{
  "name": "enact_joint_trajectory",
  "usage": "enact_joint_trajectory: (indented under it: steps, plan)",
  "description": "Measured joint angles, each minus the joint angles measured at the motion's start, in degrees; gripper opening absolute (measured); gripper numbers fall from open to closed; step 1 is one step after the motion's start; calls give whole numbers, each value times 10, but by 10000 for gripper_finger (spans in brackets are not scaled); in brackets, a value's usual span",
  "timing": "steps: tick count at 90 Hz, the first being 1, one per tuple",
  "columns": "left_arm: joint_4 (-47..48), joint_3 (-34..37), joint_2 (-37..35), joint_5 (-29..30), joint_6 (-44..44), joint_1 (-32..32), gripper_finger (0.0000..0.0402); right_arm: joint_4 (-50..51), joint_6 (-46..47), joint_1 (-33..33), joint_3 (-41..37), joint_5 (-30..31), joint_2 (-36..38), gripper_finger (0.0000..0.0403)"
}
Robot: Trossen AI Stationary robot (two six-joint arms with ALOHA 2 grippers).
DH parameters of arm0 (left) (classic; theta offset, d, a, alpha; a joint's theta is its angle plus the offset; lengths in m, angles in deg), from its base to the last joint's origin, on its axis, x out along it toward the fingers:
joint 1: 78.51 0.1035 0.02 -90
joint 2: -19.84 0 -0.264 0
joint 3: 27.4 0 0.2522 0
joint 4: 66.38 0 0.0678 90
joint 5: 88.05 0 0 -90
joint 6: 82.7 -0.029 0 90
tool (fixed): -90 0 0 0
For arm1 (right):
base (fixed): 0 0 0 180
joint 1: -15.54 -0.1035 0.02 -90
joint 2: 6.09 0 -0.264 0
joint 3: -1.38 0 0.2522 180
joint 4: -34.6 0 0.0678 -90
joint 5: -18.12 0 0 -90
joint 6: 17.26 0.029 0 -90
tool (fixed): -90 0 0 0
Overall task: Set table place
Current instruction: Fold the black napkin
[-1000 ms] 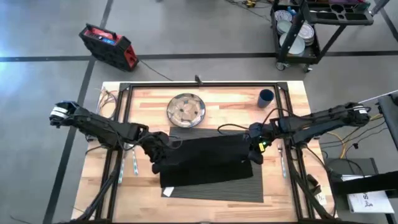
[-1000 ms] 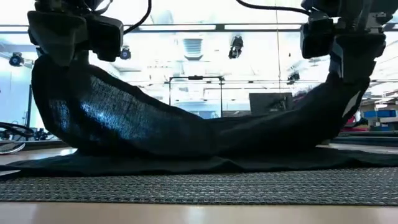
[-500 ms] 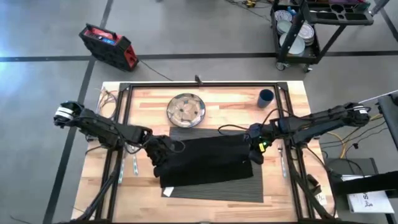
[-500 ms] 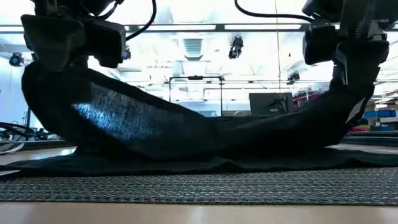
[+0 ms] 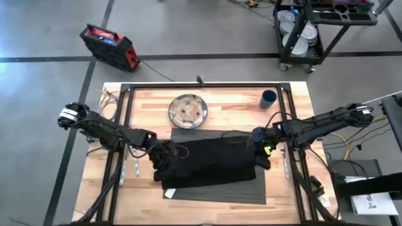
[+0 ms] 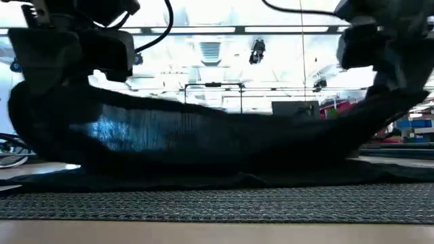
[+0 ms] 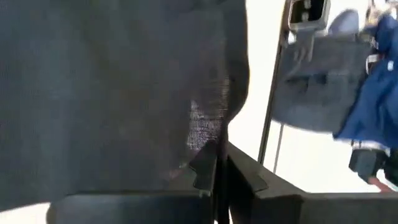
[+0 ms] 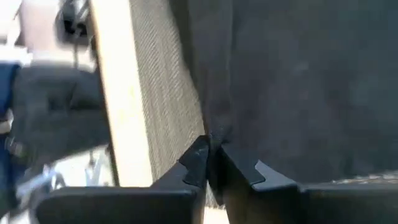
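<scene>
The placemat (image 5: 217, 183), dark grey and ribbed, lies flat at the front-centre of the table (image 5: 286, 188). Over it I hold a plain black napkin (image 5: 213, 160), stretched and sagging between both grippers. My left gripper (image 5: 164, 154) and right gripper (image 5: 260, 149) are each clamped on a napkin edge. Step in hand, as I judge: folding or laying the napkin. Next requires synchronised lowering, then release.

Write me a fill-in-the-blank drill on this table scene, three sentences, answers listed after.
1. The left gripper and the right gripper each pinch one end of the black ____.
2. The cloth hangs over the ribbed grey ____, which lies on the table.
3. Beyond the mat's far edge sits a round ____, and a blue cup stands near the far right corner.

Missing words: napkin; placemat; plate
</scene>
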State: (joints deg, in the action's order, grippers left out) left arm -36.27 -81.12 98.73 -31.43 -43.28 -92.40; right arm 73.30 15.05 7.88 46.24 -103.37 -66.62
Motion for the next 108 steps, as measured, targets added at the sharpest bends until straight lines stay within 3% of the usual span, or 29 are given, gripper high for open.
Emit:
enact_joint_trajectory:
  steps: [13, 28, 51, 65, 85, 97, 108]
  plan:
    - [14, 0, 0, -36, -8, 0, 64, 0, -31, -27, -1, -49, 0, 102]
    - [16, 0, 0, -31, -12, 0, 145, 0, -44, -46, -2, -50, -9, 171]
    - [32, 0, -1, -21, -4, -2, 237, -2, -28, -66, -3, -78, -48, 214]
    - [32, 0, -1, -21, 3, -11, 246, -26, -14, -71, -3, -80, -61, 216]
    - [31, 0, -1, -13, 15, -19, 229, -76, 31, -71, -3, -68, -60, 215]
    - [23, -2, -1, 32, 16, -19, 220, -114, 75, -71, -3, -26, -60, 216]
    - [-4, -4, -1, 109, 18, -19, 221, -156, 108, -72, -3, 42, -60, 212]
